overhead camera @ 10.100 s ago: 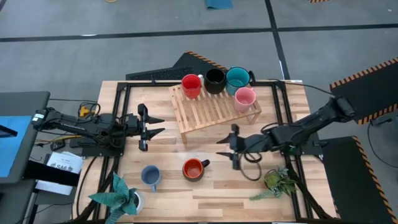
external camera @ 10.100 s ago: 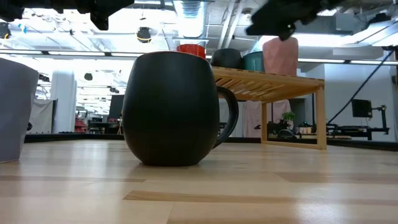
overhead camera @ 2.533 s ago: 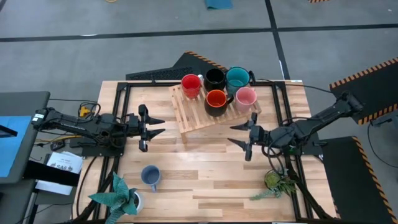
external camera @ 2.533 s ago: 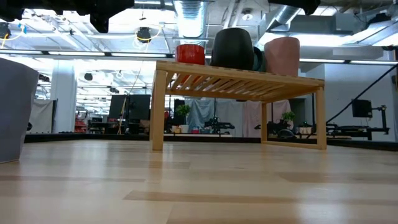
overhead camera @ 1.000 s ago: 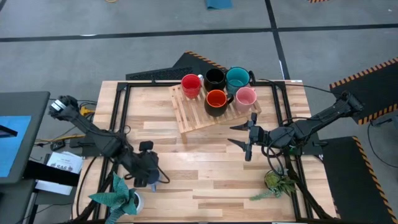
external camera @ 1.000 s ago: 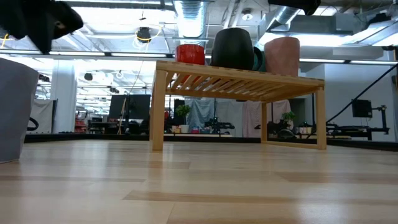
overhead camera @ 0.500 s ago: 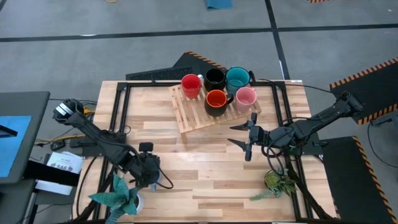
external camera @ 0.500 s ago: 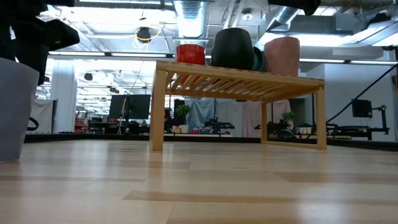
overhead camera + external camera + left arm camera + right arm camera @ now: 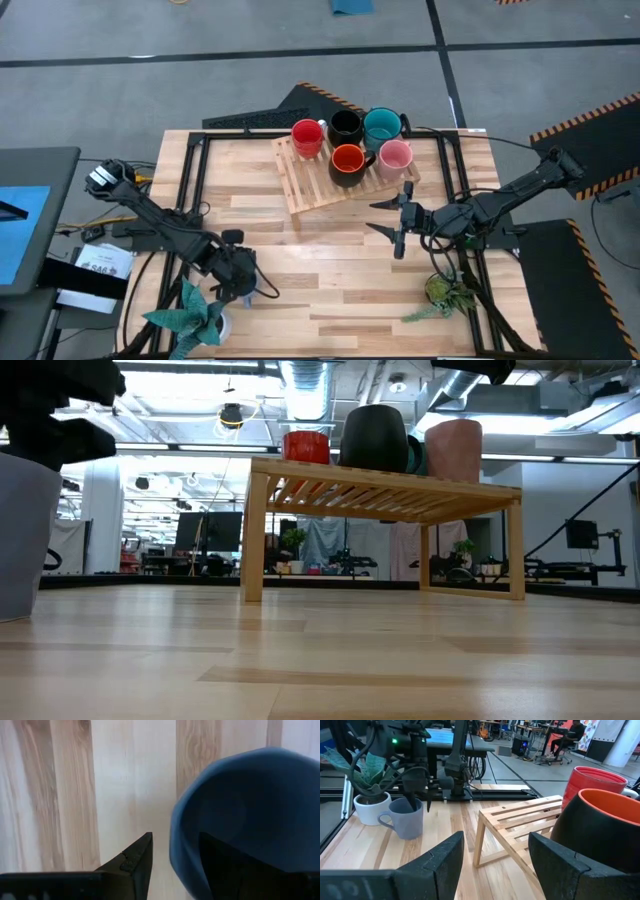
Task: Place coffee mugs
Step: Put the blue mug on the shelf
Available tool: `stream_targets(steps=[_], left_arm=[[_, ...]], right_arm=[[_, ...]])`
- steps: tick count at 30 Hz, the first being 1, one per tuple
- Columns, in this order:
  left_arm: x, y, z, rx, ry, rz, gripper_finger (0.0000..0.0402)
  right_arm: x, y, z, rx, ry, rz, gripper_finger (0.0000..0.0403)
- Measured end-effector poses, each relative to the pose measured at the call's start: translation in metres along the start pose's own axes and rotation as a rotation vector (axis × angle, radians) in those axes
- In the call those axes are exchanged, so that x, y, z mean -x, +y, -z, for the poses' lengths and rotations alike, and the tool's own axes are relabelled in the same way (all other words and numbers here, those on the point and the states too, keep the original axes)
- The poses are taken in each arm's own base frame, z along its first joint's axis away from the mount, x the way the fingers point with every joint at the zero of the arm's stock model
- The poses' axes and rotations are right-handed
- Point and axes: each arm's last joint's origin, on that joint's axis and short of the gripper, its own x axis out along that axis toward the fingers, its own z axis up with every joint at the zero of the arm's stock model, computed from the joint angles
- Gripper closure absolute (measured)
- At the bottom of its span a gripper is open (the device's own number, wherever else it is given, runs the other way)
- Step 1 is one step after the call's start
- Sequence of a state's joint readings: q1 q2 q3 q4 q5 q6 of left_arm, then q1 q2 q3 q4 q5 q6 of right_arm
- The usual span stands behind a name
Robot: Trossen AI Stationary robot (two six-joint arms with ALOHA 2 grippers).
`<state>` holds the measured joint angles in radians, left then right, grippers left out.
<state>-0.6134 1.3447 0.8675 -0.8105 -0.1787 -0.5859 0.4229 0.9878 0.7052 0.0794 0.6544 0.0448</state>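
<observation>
Glossy light blue handled mug (image 9: 245,815) at worktop's near left, largely hidden overhead by left pincer (image 9: 236,283), fingers straddling its rim, not closed. Interior unseen. Slatted wooden rack (image 9: 315,185) carrying five mugs. Right pincer (image 9: 393,222) agape, empty.

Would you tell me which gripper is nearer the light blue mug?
Left. The left gripper straddles the light blue mug wall; the right gripper waits beside the rack.
</observation>
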Motion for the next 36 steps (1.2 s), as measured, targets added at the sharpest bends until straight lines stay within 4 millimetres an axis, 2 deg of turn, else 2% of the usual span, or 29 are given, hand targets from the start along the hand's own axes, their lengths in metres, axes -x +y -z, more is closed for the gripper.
stream_targets(steps=[7,10,14,19,21,23,26,31,33,36], left_arm=[[0.0,0.001,-0.002,-0.067,-0.02,-0.005,0.0268],[-0.001,0.002,-0.002,-0.084,-0.015,-0.006,0.0302],[-0.002,0.005,-0.005,-0.09,0.001,0.021,0.0379],[0.008,0.014,-0.014,-0.131,0.003,0.026,0.0395],[0.021,0.019,-0.023,-0.155,0.008,-0.012,0.0397],[0.043,0.023,-0.037,-0.168,-0.024,-0.057,0.0398],[0.083,0.031,-0.058,-0.177,-0.102,-0.135,0.0399],[0.152,0.051,-0.1,-0.153,-0.353,-0.27,0.0399],[0.165,0.062,-0.116,-0.169,-0.362,-0.327,0.0399],[0.172,0.082,-0.144,-0.186,-0.327,-0.41,0.04]], right_arm=[[0.0,0.0,0.0,-0.001,-0.001,0.0,0.0154],[0.0,0.0,0.0,-0.001,-0.001,0.0,0.0154],[0.0,0.0,0.0,-0.001,-0.002,0.0,0.0154],[0.0,0.0,0.0,-0.002,-0.003,0.0,0.0154],[0.0,0.0,0.0,-0.001,-0.003,0.0,0.0154],[0.0,0.0,0.0,-0.001,-0.003,0.002,0.0154],[-0.002,-0.003,0.0,-0.004,-0.002,0.014,0.0154],[-0.004,-0.007,-0.001,-0.014,0.0,0.036,0.0154],[-0.005,-0.007,-0.001,-0.016,0.0,0.039,0.0154],[-0.005,-0.007,-0.001,-0.016,0.0,0.038,0.0154]])
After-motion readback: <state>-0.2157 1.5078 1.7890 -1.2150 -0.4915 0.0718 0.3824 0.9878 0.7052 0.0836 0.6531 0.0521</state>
